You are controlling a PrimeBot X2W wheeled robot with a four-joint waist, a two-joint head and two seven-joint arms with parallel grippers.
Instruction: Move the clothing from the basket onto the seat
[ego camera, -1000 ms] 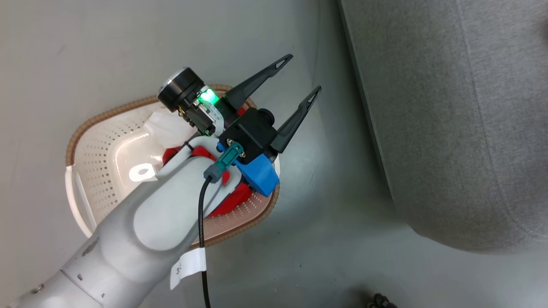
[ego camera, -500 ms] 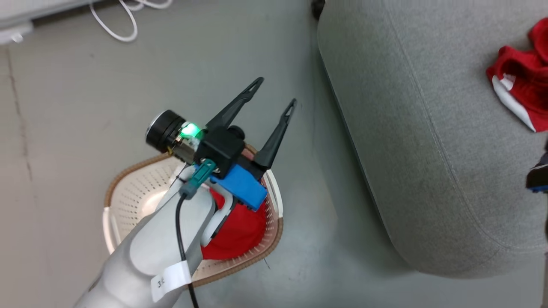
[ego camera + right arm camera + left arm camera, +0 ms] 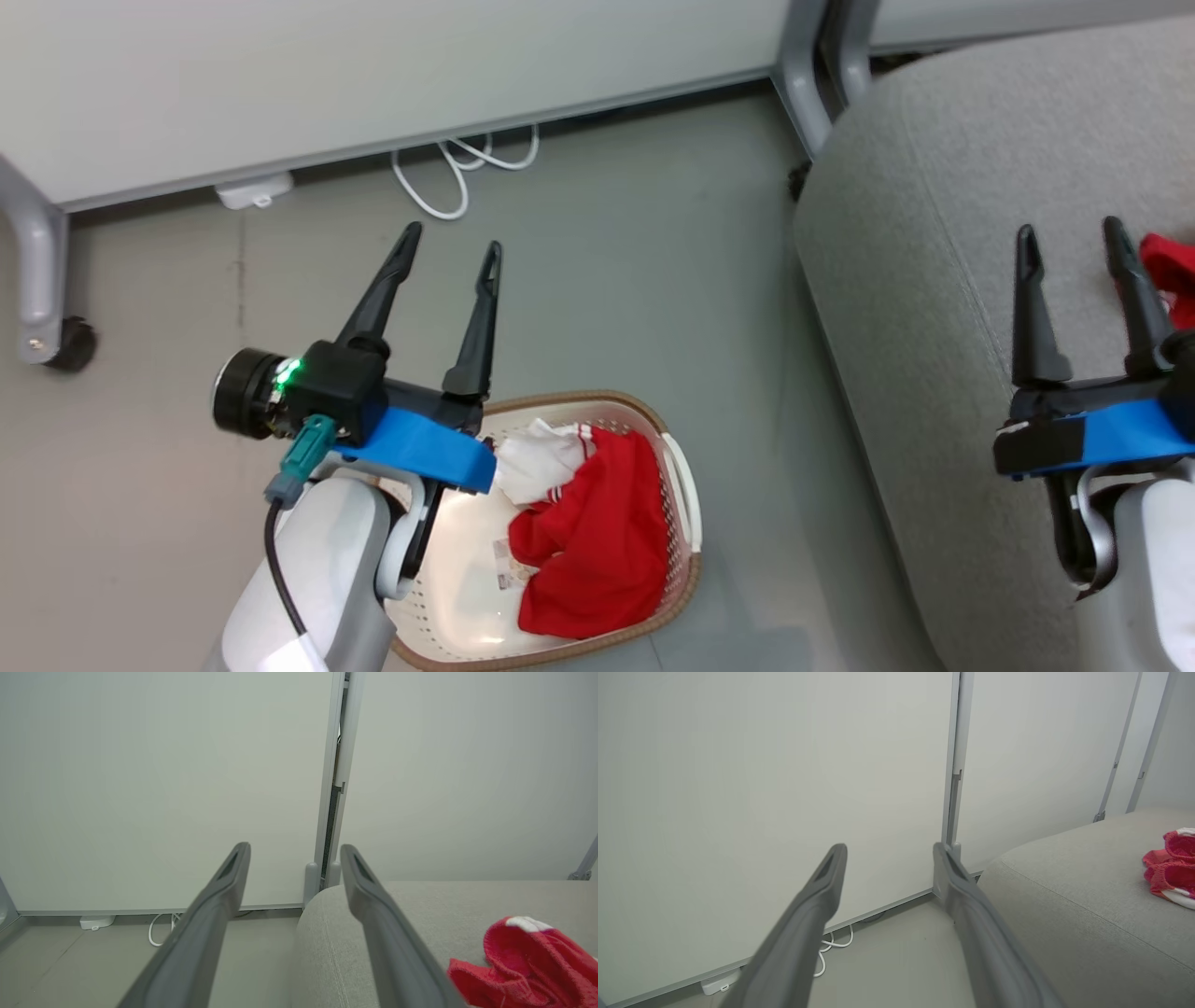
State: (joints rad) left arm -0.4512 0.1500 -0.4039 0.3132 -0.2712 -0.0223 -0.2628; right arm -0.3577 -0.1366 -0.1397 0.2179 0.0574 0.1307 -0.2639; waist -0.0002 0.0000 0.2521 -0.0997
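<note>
In the head view the left tool (image 3: 452, 238) sits over the upper left rim of the basket (image 3: 597, 401), and its two dark fingers point away across the floor (image 3: 607, 308) toward a pale wall panel (image 3: 373, 75); the fingers are spread wide and hold nothing. The right tool (image 3: 1069, 229) is above the seat (image 3: 915, 308), its fingers likewise wide apart and empty.

The basket stands on the floor near the seat's left edge, not touching it. Inside it lies a red garment (image 3: 597, 532), bunched against the right wall; a white part with red stripes (too crumpled to tell its cut) lies at its far end, close to the left tool's blue mount. A barcode sticker (image 3: 504, 565) shows on the basket's bare bottom, just beside the cloth.

A second red garment (image 3: 1167, 271) with white trim lies on the seat, just right of the right tool's fingers; the right wrist view shows it on the grey cushion beside the right finger, outside the gap between the two. Whether cloth and finger touch cannot be told.

A white cable (image 3: 457, 177) loops on the floor at the foot of the wall panel; a grey frame leg with a black caster (image 3: 70, 343) stands at the far left.
</note>
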